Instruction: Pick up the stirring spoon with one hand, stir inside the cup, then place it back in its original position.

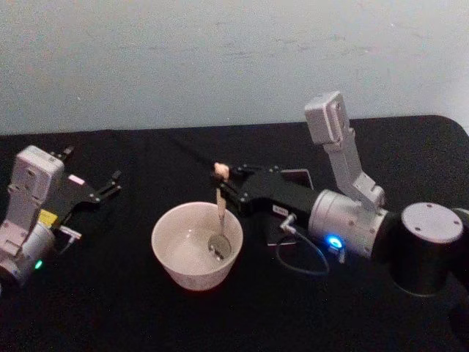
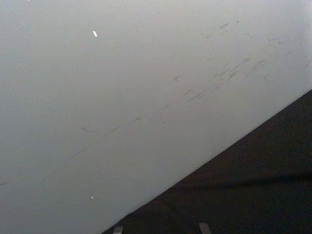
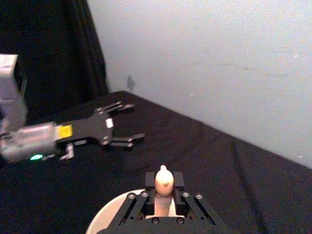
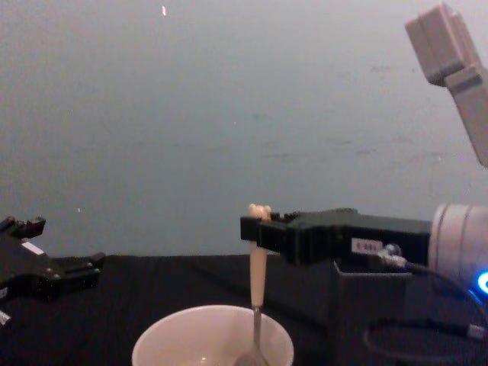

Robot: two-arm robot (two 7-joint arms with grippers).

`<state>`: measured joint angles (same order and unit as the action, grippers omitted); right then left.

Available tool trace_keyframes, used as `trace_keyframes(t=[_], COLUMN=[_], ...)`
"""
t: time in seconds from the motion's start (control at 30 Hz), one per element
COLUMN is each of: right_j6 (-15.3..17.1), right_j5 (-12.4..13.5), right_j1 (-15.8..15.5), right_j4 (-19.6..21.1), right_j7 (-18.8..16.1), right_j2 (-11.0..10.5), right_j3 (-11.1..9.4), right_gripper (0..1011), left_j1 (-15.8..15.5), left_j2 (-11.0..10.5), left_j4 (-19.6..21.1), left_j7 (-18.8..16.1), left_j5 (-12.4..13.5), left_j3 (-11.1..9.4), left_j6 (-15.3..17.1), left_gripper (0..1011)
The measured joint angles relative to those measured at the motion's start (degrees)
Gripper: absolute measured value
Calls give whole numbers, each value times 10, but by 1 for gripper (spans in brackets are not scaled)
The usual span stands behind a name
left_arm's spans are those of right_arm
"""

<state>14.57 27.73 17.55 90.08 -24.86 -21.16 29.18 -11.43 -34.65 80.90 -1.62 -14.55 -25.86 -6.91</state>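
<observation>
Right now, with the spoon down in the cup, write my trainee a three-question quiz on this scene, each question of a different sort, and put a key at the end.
1. True or false: the left gripper is open and well apart from the cup.
2. The metal bowl of the stirring spoon is: A) inside the cup; B) lifted above the rim; C) between the left gripper's fingers.
3. Fill in: the right gripper is shut on the spoon's ___, holding it roughly upright.

Key: 1 true; 2 A; 3 handle.
</observation>
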Motion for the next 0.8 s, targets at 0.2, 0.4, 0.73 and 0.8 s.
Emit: trace_keyframes(t=[0.2,0.4,0.73,0.8], right_j6=[9,15,19,19], right_j5=[19,37,55,58], right_j1=[-16,-14,-3,-1], right_j4=[22,23,17,17], right_j7=[-5,13,36,39], right_j2=[-16,-8,0,1], right_j3=[5,3,-1,-3], right_gripper=[213,213,213,213], left_j1=[0,0,0,0], left_j2=[0,0,0,0], left_j4=[0,0,0,0], left_j7=[0,0,0,0], left_j5=[0,0,0,0], left_j3=[0,0,0,0], left_j6=[0,0,0,0], left_gripper=[1001,1001,1001,1001])
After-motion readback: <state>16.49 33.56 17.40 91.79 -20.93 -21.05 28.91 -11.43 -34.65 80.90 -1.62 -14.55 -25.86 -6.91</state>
